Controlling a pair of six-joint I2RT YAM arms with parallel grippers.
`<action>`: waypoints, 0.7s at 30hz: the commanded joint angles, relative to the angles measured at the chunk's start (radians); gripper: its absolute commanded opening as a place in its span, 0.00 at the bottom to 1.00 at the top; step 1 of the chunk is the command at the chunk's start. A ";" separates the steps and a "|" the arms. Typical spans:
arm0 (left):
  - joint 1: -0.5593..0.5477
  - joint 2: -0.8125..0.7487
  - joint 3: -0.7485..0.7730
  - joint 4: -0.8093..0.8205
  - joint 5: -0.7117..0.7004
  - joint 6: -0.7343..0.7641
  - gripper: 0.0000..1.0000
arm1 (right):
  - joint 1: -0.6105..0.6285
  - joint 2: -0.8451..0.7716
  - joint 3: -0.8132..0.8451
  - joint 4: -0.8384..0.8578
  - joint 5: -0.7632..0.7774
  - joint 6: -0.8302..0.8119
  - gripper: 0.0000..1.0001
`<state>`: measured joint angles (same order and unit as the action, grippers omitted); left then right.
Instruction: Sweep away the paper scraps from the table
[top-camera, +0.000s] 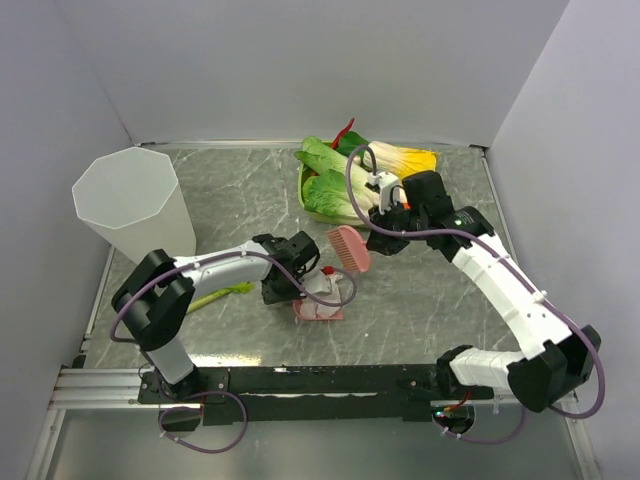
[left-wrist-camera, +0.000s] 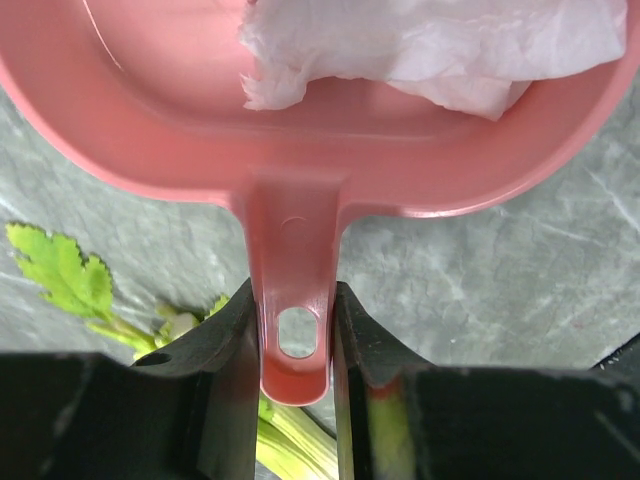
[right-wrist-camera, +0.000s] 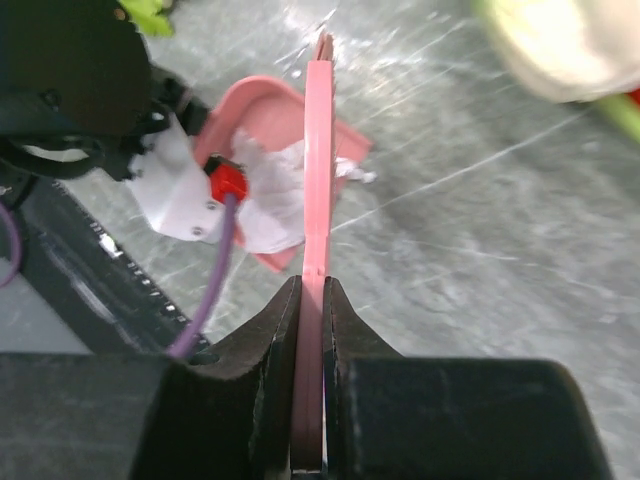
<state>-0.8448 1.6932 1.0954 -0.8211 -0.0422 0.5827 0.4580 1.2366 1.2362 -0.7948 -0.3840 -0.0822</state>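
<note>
My left gripper (top-camera: 294, 282) (left-wrist-camera: 293, 345) is shut on the handle of a pink dustpan (top-camera: 318, 312) (left-wrist-camera: 150, 130) that rests low over the grey-green table (top-camera: 430, 300). Crumpled white paper scraps (top-camera: 327, 290) (left-wrist-camera: 440, 45) lie piled inside the pan. My right gripper (top-camera: 377, 240) (right-wrist-camera: 311, 300) is shut on a pink brush (top-camera: 350, 248) (right-wrist-camera: 318, 170), held just behind the pan. In the right wrist view the pan (right-wrist-camera: 255, 105) holds the scraps (right-wrist-camera: 275, 200), and one tiny scrap (right-wrist-camera: 355, 176) lies at the pan's edge.
A tall white octagonal bin (top-camera: 135, 205) stands at the back left. A green tray of leafy vegetables (top-camera: 335, 180) sits at the back centre. A celery stalk lies left of the pan. Grey walls close in three sides.
</note>
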 joint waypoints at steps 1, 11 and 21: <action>0.006 -0.075 -0.011 -0.013 0.011 -0.001 0.01 | -0.002 -0.051 -0.047 -0.003 0.111 -0.100 0.00; 0.033 -0.124 -0.045 -0.085 -0.038 0.045 0.01 | -0.033 -0.127 -0.175 -0.006 0.426 -0.206 0.00; 0.044 -0.113 -0.066 -0.096 -0.021 0.072 0.01 | -0.056 -0.088 -0.190 -0.001 0.239 -0.102 0.00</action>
<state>-0.8017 1.5883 1.0317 -0.9073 -0.0765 0.6430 0.4042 1.1343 1.0264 -0.8162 -0.0376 -0.2390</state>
